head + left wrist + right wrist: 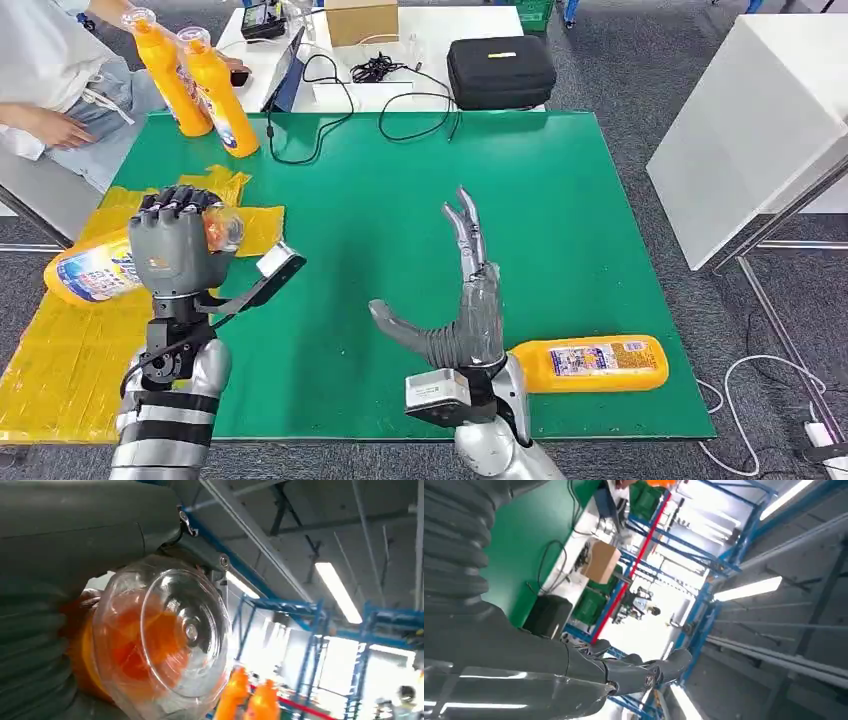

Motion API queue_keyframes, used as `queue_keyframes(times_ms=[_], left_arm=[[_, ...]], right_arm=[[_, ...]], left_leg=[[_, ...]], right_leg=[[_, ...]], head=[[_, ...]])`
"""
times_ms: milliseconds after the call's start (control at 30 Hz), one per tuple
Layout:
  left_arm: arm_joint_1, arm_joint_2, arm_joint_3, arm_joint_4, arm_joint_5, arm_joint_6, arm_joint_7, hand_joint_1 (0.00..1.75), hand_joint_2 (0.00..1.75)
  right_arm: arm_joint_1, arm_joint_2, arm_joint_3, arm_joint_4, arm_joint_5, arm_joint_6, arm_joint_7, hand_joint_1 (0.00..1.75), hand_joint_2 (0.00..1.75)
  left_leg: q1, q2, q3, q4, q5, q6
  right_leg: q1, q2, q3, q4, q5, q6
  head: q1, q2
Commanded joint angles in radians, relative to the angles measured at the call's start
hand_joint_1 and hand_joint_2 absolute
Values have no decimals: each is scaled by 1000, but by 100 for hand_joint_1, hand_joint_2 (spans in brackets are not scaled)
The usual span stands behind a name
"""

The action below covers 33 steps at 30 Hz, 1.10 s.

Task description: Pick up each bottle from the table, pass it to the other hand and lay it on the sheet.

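- Gripping an orange bottle (pixel 100 268) is your left hand (pixel 178 240); fingers curl over the neck end, the clear cap (pixel 226 228) pokes out beside the hand, and the labelled body points away over the yellow sheet (pixel 70 360).
- From the left wrist camera you see that same clear cap (pixel 165 635) close up, with orange liquid behind it and the grey thumb pressed along its side.
- Your right hand (pixel 462 300) is raised over the green table (pixel 590 220), fingers straight and spread, thumb out to the side, holding nothing.
- A second orange bottle (pixel 590 364) lies on its side on the green surface just beside your right wrist, near the table's front edge; you cannot tell whether the wrist touches it.
- Two more orange bottles (pixel 195 85) stand tilted at the far left corner of the table, next to a person (pixel 55 80) seated there.
- Behind the green table you have a white table (pixel 420 30) carrying a black case (pixel 500 70), a cardboard box (pixel 362 20) and a black cable (pixel 330 110) that trails onto the green.
- To the right stands another white table (pixel 760 120).
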Motion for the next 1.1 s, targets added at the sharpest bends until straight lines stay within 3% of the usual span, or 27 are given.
queue_keyframes(times_ms=[33,200,333,600,933,1100], left_arm=[[-283,153,-427,660,-10,-89,146,175,175],[-319,121,-388,811,-1,-131,116,175,175],[-376,123,-395,923,-10,-165,137,175,175],[-380,124,-393,928,-10,-163,133,175,175],[-454,133,-336,1042,25,-268,120,175,175],[-480,119,-411,1044,9,-321,211,175,175]], right_arm=[[13,-66,-8,-59,31,56,12,0,175],[27,-69,-17,-41,47,86,26,0,175],[24,-61,-22,-16,47,113,29,0,175],[23,-60,-23,-13,47,113,29,0,175],[7,-57,-13,27,28,151,30,0,175],[24,-58,-26,31,28,154,35,0,175]], left_leg=[[0,-8,4,-2,1,0],[1,1,4,-1,0,0],[1,0,4,-1,0,0],[1,1,1,0,0,0],[1,2,2,0,0,0],[1,0,0,0,0,0]], right_leg=[[0,-9,7,-1,-1,-1],[0,-1,6,-1,0,0],[1,-1,6,0,-1,-1],[1,1,3,0,0,0],[1,1,4,0,0,-1],[1,0,3,0,0,0]], head=[[0,0],[0,0],[0,0],[0,0],[0,0],[0,0]])
